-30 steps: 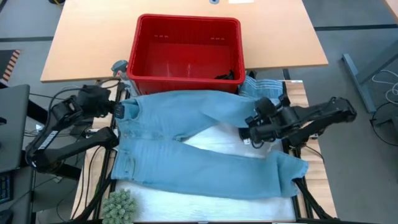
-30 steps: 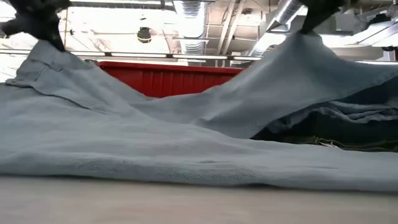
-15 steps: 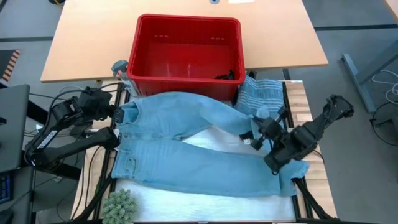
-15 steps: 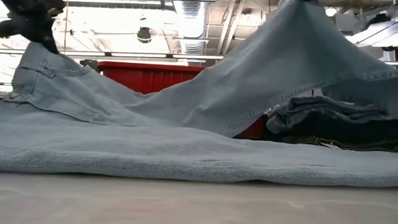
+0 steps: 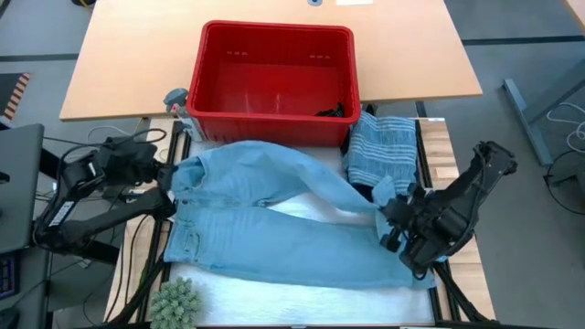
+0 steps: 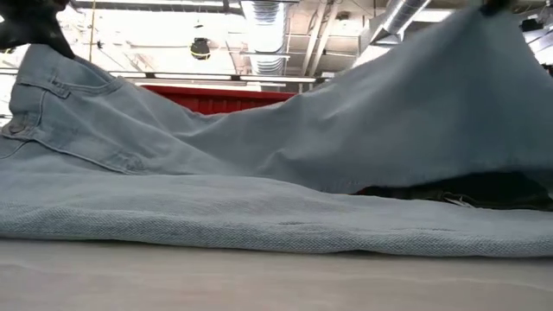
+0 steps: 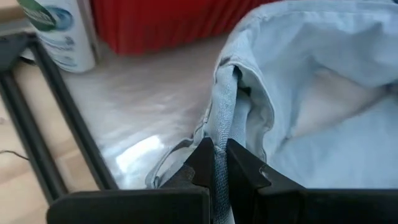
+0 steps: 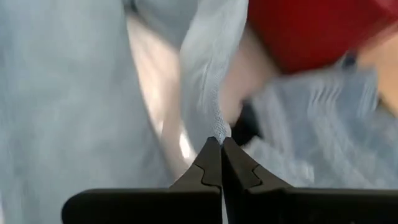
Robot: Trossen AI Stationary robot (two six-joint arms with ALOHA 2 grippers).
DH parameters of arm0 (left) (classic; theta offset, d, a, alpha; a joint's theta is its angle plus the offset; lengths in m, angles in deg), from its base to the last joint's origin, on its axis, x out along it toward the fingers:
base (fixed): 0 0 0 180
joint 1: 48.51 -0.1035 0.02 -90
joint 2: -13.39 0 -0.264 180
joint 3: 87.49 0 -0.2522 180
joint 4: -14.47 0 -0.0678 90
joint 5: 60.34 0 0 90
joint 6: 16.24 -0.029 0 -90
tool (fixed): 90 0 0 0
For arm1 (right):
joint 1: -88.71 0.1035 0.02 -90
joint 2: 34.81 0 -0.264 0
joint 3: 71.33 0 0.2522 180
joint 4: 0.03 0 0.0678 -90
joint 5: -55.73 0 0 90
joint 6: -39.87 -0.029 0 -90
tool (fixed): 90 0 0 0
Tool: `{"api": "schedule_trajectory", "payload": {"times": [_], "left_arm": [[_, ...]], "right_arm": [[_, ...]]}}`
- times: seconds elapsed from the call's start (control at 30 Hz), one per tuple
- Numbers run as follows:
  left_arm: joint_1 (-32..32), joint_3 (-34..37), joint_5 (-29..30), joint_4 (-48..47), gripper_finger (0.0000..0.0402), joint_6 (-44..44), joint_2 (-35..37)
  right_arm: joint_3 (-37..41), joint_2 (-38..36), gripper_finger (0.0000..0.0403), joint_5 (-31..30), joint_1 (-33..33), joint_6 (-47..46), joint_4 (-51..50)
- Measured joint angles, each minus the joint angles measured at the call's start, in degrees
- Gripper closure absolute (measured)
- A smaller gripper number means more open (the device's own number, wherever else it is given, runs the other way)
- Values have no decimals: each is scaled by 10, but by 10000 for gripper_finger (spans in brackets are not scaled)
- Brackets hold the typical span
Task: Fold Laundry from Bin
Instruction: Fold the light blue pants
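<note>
Denim jeans (image 5: 274, 215) pinched in both my end effectors, left (image 5: 167, 171) and right (image 5: 391, 227): folding leg over leg; next, lay it flat.

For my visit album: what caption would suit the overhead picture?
Two robot grippers, left and right, fold light blue jeans leg over leg, before a red bin.
</note>
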Motion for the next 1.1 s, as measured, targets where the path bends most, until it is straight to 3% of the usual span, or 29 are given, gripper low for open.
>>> {"api": "schedule_trajectory", "payload": {"times": [0.17, 0.43, 0.63, 0.83, 0.97, 1.1], "left_arm": [[0, 0, -49, -20, 395, 1, 27], [0, -11, -135, -22, 398, -32, 59], [-17, -76, -165, 36, 399, -58, 59], [-77, -119, -199, 9, 400, -85, 59], [-136, -98, -224, -102, 401, -149, 59], [-212, -88, -246, -119, 401, -226, 60]], "right_arm": [[11, 42, 385, 85, 16, -28, 0], [24, 89, 385, 100, 73, -180, 1], [24, 94, 385, 96, 82, -295, -1], [24, 92, 385, 97, 52, -299, 0], [24, 93, 385, 89, 29, -306, 0], [24, 93, 385, 64, 16, -321, 0]]}}
